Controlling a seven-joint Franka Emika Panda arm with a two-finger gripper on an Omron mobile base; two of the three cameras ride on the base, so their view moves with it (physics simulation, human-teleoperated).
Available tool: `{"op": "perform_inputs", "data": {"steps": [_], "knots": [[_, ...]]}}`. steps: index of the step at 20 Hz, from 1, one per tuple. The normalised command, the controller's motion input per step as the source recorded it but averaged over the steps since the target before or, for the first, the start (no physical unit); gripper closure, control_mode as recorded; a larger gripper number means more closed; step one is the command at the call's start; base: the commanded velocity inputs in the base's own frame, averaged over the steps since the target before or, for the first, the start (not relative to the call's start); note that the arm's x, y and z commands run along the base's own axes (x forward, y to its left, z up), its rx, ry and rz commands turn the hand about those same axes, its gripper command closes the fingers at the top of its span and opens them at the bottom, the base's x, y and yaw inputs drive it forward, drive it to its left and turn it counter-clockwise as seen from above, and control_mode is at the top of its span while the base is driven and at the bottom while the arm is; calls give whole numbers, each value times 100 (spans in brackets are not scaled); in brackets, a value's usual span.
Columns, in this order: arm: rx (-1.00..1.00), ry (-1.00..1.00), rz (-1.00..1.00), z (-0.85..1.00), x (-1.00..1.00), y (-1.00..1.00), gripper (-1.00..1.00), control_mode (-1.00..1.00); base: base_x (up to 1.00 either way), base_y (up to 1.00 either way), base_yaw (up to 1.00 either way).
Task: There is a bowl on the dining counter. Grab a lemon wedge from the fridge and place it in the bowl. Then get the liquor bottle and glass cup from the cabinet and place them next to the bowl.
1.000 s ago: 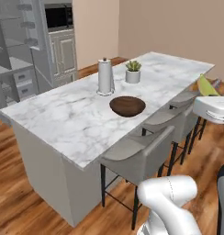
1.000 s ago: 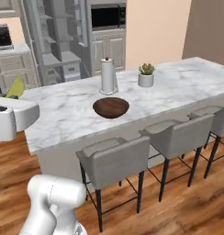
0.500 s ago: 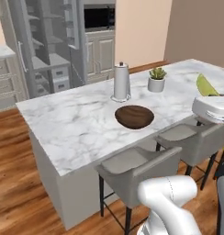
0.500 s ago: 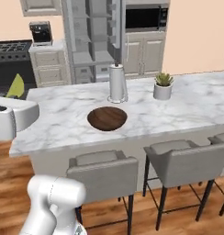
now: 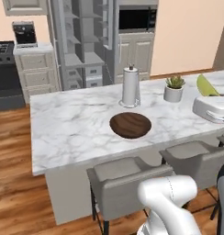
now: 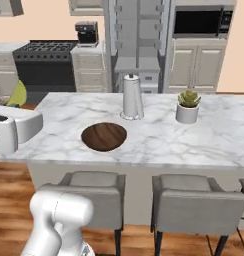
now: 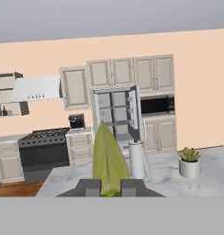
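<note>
The dark wooden bowl [image 5: 130, 125] [image 6: 104, 136] lies on the marble dining counter [image 5: 72, 128] [image 6: 214, 140], in front of a white roll. My gripper [image 7: 110, 188] [image 5: 208, 94] [image 6: 16, 102] is shut on the yellow-green lemon wedge [image 7: 108, 160] [image 5: 206, 86] [image 6: 17, 94]. It holds the wedge pointing up, near the counter's front edge and in line with the bowl, on my side of it. The fridge [image 5: 86, 46] [image 6: 136, 45] [image 7: 117, 114] stands open behind the counter with its grey shelves showing. The liquor bottle shows small on the open cabinet shelf at the far left.
A white paper-towel roll [image 5: 130, 87] [image 6: 132, 97] and a small potted plant [image 5: 173, 89] [image 6: 187, 106] stand on the counter behind the bowl. Grey stools [image 5: 127, 183] [image 6: 94, 190] line the near side. A black stove [image 6: 46, 62] and a coffee machine [image 5: 24, 34] are at the back left.
The base has turned and driven, so the whole scene has swung and the counter's long side now faces me. The wedge stays in my shut gripper.
</note>
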Motion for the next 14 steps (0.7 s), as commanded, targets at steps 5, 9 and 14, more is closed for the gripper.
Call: {"op": "perform_inputs", "data": {"steps": [5,9,14], "knots": [[0,0,0,0,0,0,100,100,76,-51,49],[1,4,10,-7,24,-4,100,-100,73,-17,34],[1,39,30,-41,86,-5,100,-100,0,0,0]]}}
